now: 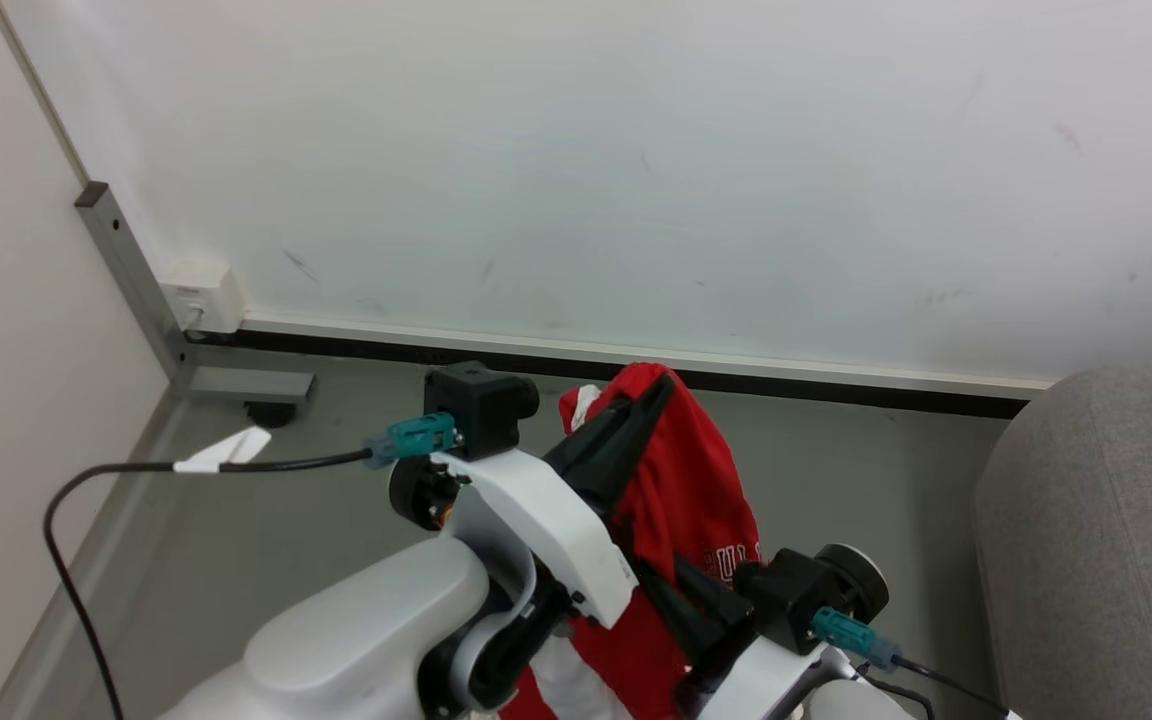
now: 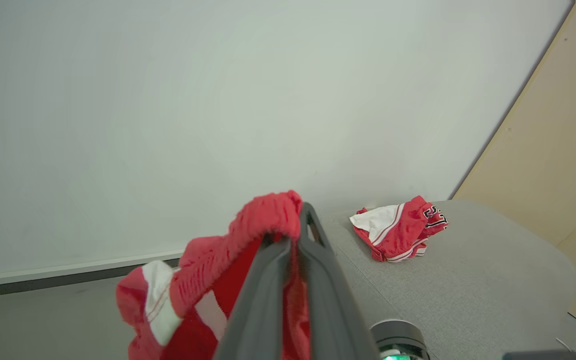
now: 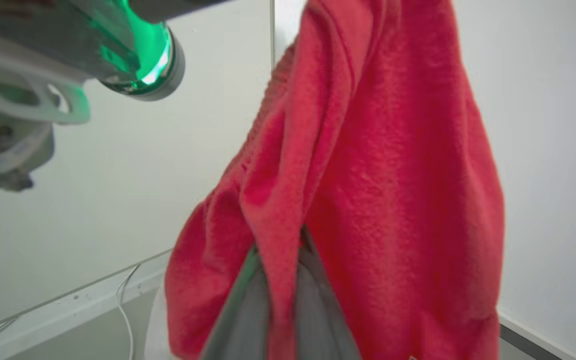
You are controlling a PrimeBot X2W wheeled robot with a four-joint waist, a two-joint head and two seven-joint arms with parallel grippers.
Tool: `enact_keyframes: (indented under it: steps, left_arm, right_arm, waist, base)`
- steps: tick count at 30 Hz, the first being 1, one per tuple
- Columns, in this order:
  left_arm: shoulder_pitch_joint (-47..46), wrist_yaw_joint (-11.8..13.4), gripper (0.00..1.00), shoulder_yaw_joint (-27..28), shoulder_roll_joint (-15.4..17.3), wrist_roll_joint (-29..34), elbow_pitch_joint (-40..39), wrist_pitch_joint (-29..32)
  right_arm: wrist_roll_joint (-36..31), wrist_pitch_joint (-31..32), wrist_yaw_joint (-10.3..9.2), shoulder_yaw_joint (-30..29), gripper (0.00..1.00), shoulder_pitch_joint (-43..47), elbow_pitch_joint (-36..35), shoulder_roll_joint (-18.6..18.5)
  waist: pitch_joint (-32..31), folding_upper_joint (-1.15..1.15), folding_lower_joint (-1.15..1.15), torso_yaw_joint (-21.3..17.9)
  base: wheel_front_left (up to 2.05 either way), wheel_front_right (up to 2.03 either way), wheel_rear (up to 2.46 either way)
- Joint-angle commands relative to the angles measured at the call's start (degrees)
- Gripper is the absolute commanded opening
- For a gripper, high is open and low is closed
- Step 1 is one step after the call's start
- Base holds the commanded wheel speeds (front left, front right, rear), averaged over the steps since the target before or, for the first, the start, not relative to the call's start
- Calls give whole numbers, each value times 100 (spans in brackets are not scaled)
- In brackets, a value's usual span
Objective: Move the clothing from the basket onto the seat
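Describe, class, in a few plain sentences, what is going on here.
The robot holds a red garment in the air with both arms. The left gripper is shut on its ribbed waistband, and the right gripper pinches the fabric lower down. A second red-and-white garment already lies on the grey seat.

Bright, even light on the pale wall (image 1: pixel 636 150); the red garment (image 3: pixel 368 175) blurs close to the wrist camera
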Motion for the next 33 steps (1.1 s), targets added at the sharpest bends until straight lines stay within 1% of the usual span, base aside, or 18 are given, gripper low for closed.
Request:
enact_keyframes:
  steps: [1,7,8,10,11,12,15,19,21,24,30,33]
  left_arm:
    - [-22,1,0,25,52,40,40,-20]
    - [141,39,0,54,191,15,163,-66]
    - [165,41,13,55,218,32,183,-70]
    - [223,43,47,67,262,85,214,-127]
    - [267,28,83,77,279,103,218,-144]
    - [315,7,100,77,297,133,222,-169]
    - [461,20,100,127,378,219,250,-218]
    - [711,-66,100,192,481,519,294,-289]
    - [846,-179,100,245,498,693,326,-297]
    - [1097,-371,100,438,507,1139,370,-300]
    - [1757,-863,100,1033,346,2064,439,-299]
    - [2066,-1097,100,1359,194,2400,473,-299]
  right_arm:
    - [45,6,-13,3,0,-66,17,-12]
    - [56,5,-13,-224,0,23,-29,-10]
    - [45,5,-13,-267,0,51,-36,-10]
    - [-13,5,-13,-365,0,88,-56,-12]
    - [-37,5,-13,-426,0,102,-71,-11]
    - [-64,5,-13,-492,0,113,-95,-10]
    - [-152,5,-13,-677,0,130,-165,-11]
    - [-234,5,-13,-953,0,116,-250,-10]
    - [-307,5,-13,-1065,0,87,-288,-10]
    - [-401,5,-13,-1226,0,51,-347,-10]
    - [-576,5,-13,-1584,0,67,-463,-10]
    - [-657,5,-13,-1745,0,76,-522,-9]
  waist:
    - [5,0,0,10]
    - [29,0,0,16]
    - [32,0,0,13]
    - [33,0,0,6]
    - [31,0,0,0]
    - [29,0,0,-5]
    - [27,0,0,-19]
    - [33,0,0,-47]
    - [39,0,0,-59]
    - [39,0,0,-74]
    - [48,0,0,-113]
    - [66,0,0,-153]
  base:
    - [0,0,0]
    - [0,0,0]
    - [0,0,0]
    - [0,0,0]
    - [0,0,0]
    - [0,0,0]
    - [0,0,0]
    - [0,0,0]
    - [0,0,0]
    - [0,0,0]
    - [0,0,0]
    - [0,0,0]
